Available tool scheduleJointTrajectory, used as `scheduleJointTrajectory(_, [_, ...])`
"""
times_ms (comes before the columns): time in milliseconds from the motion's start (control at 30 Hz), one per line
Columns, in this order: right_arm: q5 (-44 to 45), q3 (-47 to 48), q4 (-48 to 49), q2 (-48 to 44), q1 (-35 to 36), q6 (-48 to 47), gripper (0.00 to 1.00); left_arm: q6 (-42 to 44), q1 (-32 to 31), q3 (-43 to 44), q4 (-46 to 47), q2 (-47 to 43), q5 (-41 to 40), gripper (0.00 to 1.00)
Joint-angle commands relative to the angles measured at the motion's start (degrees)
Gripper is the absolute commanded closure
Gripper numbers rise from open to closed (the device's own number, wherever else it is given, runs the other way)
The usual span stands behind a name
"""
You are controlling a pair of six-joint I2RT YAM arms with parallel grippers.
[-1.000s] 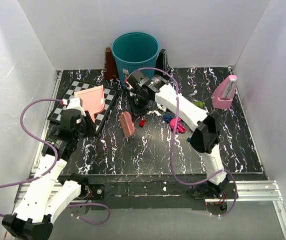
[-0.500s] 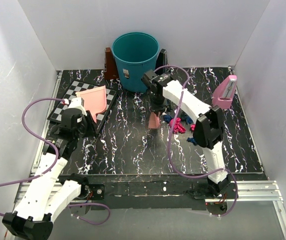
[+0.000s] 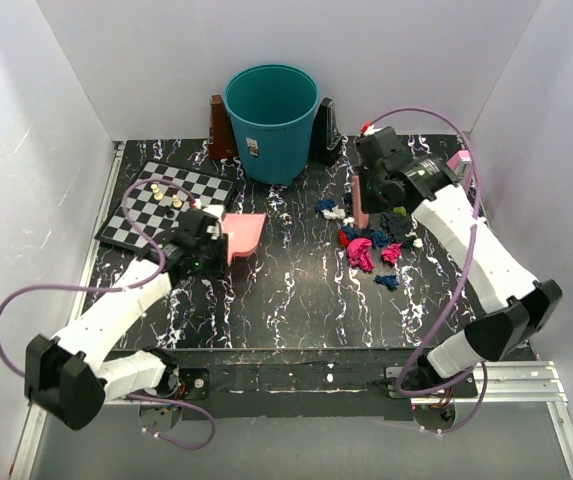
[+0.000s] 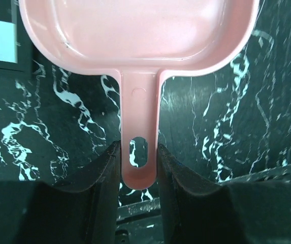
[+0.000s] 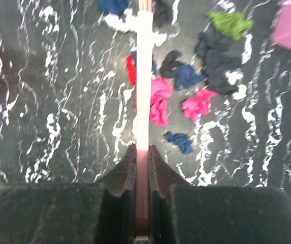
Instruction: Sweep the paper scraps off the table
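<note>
The paper scraps [image 3: 371, 243], dark blue, magenta, red, white and green wads, lie clustered right of centre on the black marbled table [image 3: 296, 300]. My left gripper [image 3: 209, 247] is shut on the handle [image 4: 139, 127] of a pink dustpan [image 3: 245, 234], which sits low over the table left of the scraps, mouth towards them. My right gripper [image 3: 364, 192] is shut on a pink brush [image 3: 359, 210] held edge-on at the back left of the pile. In the right wrist view the brush handle [image 5: 144, 76] crosses the scraps [image 5: 158, 99].
A teal bin [image 3: 271, 105] stands at the back centre between a brown object [image 3: 220, 125] and a black one [image 3: 326, 130]. A chessboard [image 3: 156, 205] with small pieces lies back left. A pink object [image 3: 458, 162] stands back right, partly hidden by my right arm.
My left arm has carried the dustpan off the chessboard and right onto the table. My right arm has swung the brush from left of the scraps to their back edge.
</note>
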Motion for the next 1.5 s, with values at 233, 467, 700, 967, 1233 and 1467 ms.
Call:
scheduleJointTrajectory(233, [20.09,-6.73,13.48,5.14,-1.69,-23.55,0.99,6.16,-14.71,12.57,-10.32,15.66,-8.35,0.82])
scheduleJointTrajectory(467, [22.28,3.90,19.45,19.19,-4.77,-33.49,0.99,8.62,-19.20,22.16,-16.03,28.93,-9.58,0.82])
scheduleJointTrajectory(700, [13.43,7.53,26.47,27.40,-5.39,-43.32,0.99,11.61,-19.73,27.00,-17.71,36.77,-7.83,0.84])
scheduleJointTrajectory(967, [-11.44,6.12,18.93,26.79,-4.16,-45.98,0.99,13.01,-19.81,29.72,-16.84,41.34,-4.04,0.83])
scheduleJointTrajectory(1233, [-34.14,4.63,13.48,16.07,-3.54,-40.36,0.99,14.34,-19.81,32.01,-16.40,43.19,-2.46,0.83])
scheduleJointTrajectory(1467, [-27.58,1.72,16.19,10.26,-5.91,-34.21,0.99,14.77,-19.81,30.69,-14.37,42.66,-1.50,0.83])
